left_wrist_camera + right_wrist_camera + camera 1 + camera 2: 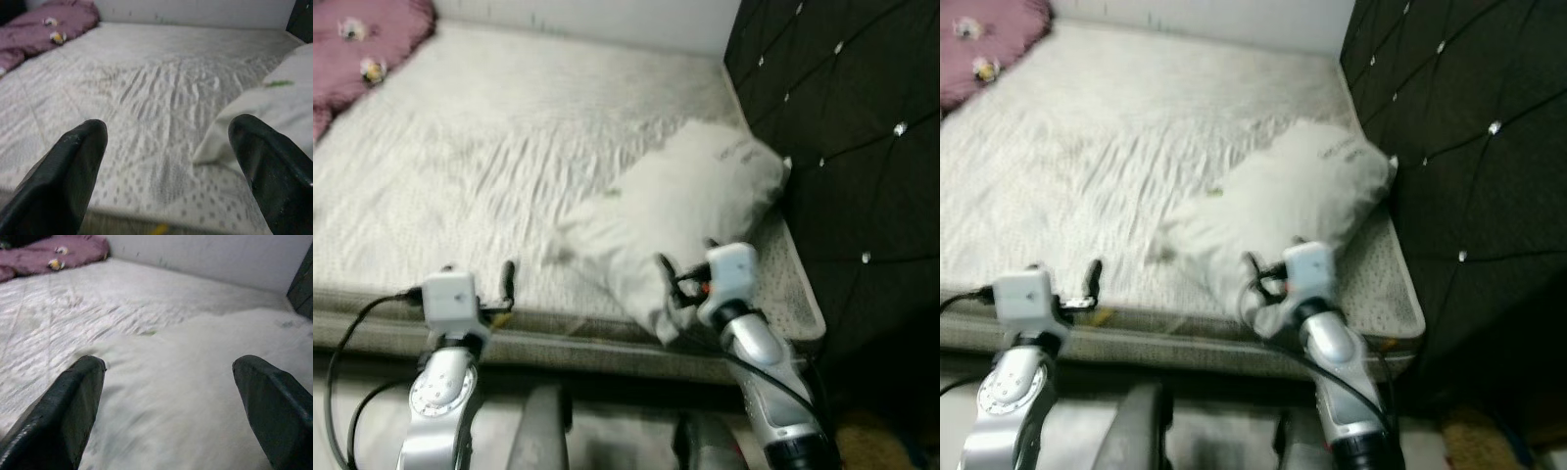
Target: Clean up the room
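Note:
A white pillow lies crumpled on the right side of the bed, close to the black headboard. My right gripper is open at the pillow's near corner, and the pillow spreads out between its two fingers. At the bed's near edge, left of the pillow, my left gripper is open over the wrinkled white sheet with nothing between its fingers. The pillow's edge lies beside one of the left gripper's fingers.
A black tufted headboard with shiny studs stands along the bed's right side. A purple blanket with small flower patches is bunched at the far left corner. A white wall runs behind the bed.

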Controlling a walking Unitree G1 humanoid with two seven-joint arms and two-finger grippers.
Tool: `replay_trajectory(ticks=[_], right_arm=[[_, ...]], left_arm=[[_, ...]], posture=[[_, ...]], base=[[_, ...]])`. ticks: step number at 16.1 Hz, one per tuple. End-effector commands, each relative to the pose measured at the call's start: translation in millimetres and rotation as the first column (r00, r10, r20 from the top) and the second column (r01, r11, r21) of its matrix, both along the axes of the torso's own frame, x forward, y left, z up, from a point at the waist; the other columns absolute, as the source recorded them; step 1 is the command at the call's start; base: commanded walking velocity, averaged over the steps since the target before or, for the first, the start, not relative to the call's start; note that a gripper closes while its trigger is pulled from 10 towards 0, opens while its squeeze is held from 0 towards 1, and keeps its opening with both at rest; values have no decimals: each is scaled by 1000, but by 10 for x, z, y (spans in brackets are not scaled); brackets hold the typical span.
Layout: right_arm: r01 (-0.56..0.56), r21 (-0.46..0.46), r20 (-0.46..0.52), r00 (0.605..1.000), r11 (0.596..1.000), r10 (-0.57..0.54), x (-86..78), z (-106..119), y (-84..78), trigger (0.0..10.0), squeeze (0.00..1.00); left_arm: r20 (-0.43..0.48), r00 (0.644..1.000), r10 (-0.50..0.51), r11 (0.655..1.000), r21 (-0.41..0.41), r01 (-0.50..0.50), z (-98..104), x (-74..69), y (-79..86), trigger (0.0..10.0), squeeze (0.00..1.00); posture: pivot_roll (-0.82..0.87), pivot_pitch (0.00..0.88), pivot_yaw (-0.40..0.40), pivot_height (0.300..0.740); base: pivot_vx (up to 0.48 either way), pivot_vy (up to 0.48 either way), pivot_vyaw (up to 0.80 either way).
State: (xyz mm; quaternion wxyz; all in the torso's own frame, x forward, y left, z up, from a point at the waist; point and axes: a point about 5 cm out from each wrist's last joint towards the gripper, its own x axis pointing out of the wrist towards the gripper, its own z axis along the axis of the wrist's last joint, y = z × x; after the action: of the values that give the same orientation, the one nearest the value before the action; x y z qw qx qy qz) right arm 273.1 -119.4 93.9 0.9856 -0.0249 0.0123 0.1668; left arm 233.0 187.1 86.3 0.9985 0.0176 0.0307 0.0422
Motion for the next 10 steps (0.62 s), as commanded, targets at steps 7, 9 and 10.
replay_trajectory(ticks=[7,9,10], right_arm=[[86,-18,-13,996,996,-86,12,-29,-180,10000,0],[97,-20,-11,995,995,-97,21,-25,-190,10000,0],[109,-12,-14,994,994,-109,25,-24,-202,10000,0]], left_arm=[[3,999,-43,999,-18,43,1,14,-95,10000,0],[-4,999,-51,999,-21,51,-10,23,-129,10000,0],[-9,999,-53,998,-21,53,-18,21,-138,10000,0]], posture=[[9,0,-43,609],[12,0,-46,609],[10,0,-46,609]], base=[[329,0,0],[291,0,0],[247,0,0]])
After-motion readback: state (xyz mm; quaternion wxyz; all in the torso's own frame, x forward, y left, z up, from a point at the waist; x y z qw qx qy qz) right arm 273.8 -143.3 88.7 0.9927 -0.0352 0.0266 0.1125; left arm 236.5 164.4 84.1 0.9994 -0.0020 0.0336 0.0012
